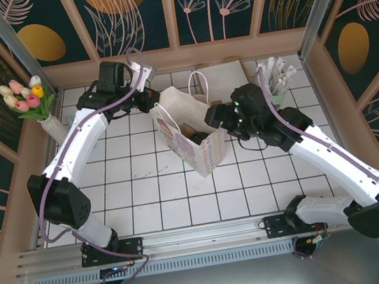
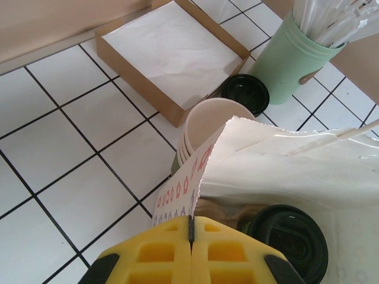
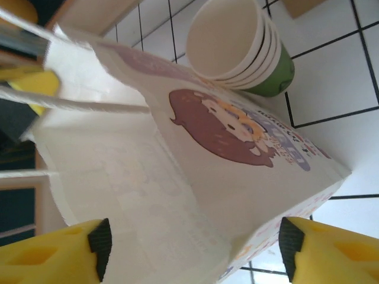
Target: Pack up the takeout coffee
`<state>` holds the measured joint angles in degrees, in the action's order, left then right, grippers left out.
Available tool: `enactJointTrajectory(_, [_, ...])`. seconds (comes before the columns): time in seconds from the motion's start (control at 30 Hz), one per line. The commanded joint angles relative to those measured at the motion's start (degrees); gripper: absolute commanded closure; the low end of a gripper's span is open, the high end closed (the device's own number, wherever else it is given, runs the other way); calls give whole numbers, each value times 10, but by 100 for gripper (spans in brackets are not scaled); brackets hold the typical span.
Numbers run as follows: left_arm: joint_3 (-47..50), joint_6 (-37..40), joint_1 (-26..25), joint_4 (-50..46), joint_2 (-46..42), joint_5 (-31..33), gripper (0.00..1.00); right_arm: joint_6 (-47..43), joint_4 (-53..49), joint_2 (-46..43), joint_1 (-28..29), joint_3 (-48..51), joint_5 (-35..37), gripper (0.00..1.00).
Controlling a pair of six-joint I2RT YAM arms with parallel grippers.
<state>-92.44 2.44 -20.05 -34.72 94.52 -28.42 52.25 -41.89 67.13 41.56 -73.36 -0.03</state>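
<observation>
**Coffee cup sits in the paper bag, one gripper pinching the rim**

The takeout coffee [image 2: 289,241] stands inside the white paper bag [image 1: 200,156]. From the left wrist view its round black lid shows just under the bag's open edge. From above it is only a dark shape low in the bag's mouth.

The left gripper [image 2: 190,234] has its yellow fingers pressed together on the bag's printed rim, holding the mouth open at the far left corner. The right gripper [image 3: 195,242] hangs at the other side of the bag with its fingers spread wide. The bag's side runs between them, and I can't tell whether either finger touches the paper.

Just beside the bag, on the white tiled table [image 1: 148,197], stands a stack of green paper cups [image 2: 208,127], cream inside. A loose black lid [image 2: 246,94] lies beyond them, next to a pale mint cup of white sticks [image 2: 289,58]. A shallow cardboard tray [image 2: 172,53] lined with white paper lies against the back wall. A vase of tulips [image 1: 28,99] stands at the table's far left edge.
</observation>
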Motion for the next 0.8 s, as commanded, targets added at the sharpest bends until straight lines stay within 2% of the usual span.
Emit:
enactJointTrajectory(0.0, [-5,-32,2,18,-6,3,100,0,15,27,-3,5,-54,34])
enactJointTrajectory(0.13, [-5,-54,2,8,-14,19,100,-33,-27,52,-3,-12,-48,49])
enactJointTrajectory(0.3, [-2,-115,2,-21,-35,70,100,-113,-70,96,-22,-76,-49,71])
enactJointTrajectory(0.47, [43,-207,2,-13,-87,100,100,-222,-107,161,-57,-151,-68,78])
enactJointTrajectory(0.63, [100,-288,2,9,-136,107,100,-301,-112,228,-77,-223,-73,79])
enactJointTrajectory(0.77, [158,-370,1,55,-175,123,100,-332,-98,274,-90,-272,-30,78])
